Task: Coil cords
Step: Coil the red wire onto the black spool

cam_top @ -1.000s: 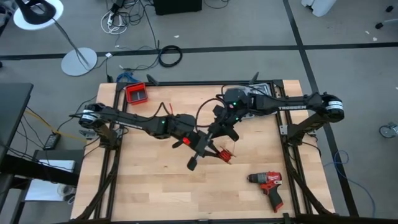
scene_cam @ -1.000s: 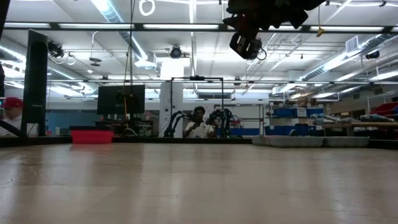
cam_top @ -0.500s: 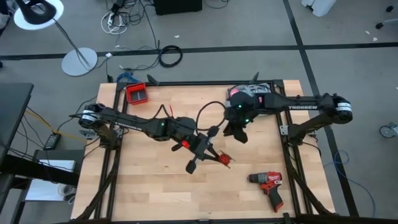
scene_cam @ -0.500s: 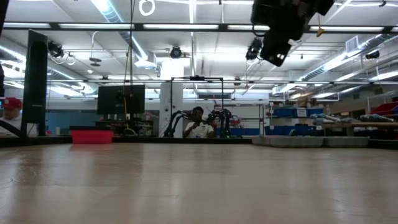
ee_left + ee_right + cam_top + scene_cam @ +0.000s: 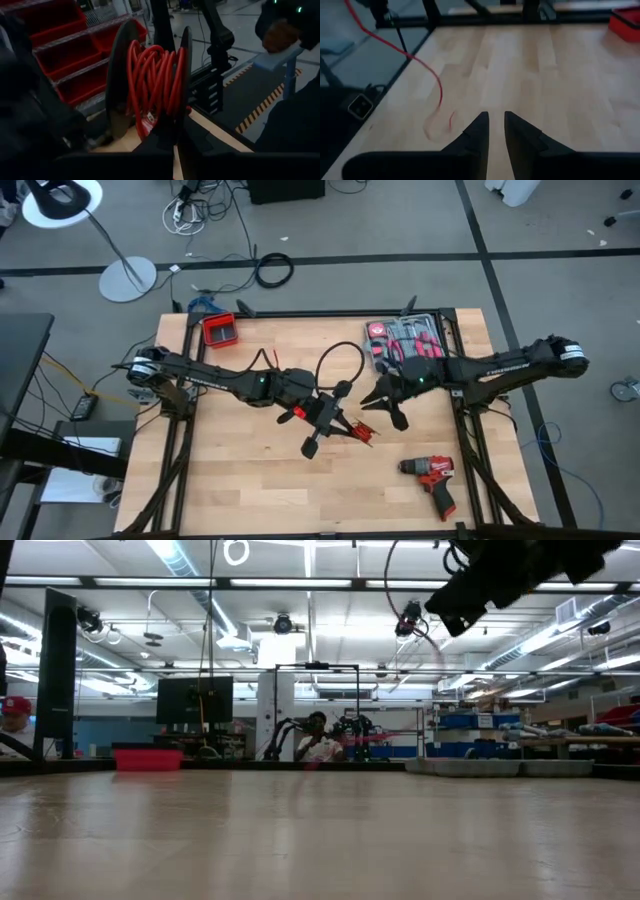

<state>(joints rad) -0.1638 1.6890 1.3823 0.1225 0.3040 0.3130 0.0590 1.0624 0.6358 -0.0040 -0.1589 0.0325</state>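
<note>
The cords are a bundle of red wire turns (image 5: pixel 155 80) between the two black discs of a spool, held up off the table by my shut left gripper (image 5: pixel 175 148) at mid-table (image 5: pixel 322 418). A black loop (image 5: pixel 340 358) arches out from that gripper. My right gripper (image 5: pixel 372 400) hovers just right of the bundle, its fingers (image 5: pixel 479 125) a narrow gap apart with nothing between them. A loose red wire (image 5: pixel 422 67) trails in front of it. My left gripper is shut on the lower edge of the cord bundle (image 5: pixel 167 125), coming at it from below in its wrist view. The fingers themselves hide the exact spot. The bundle stands upright above the fingertips, clear of the table.
A red drill (image 5: pixel 432 478) lies near the right front corner. An open tool case (image 5: pixel 405 340) sits at the far right, and a red bin (image 5: pixel 218 330) at the far left. The table's near left part is bare wood (image 5: pixel 240 480).
My right gripper has moved toward the table's right edge and a little toward the near edge, uncovering the tool case. The left gripper and the bundle have stayed put.
</note>
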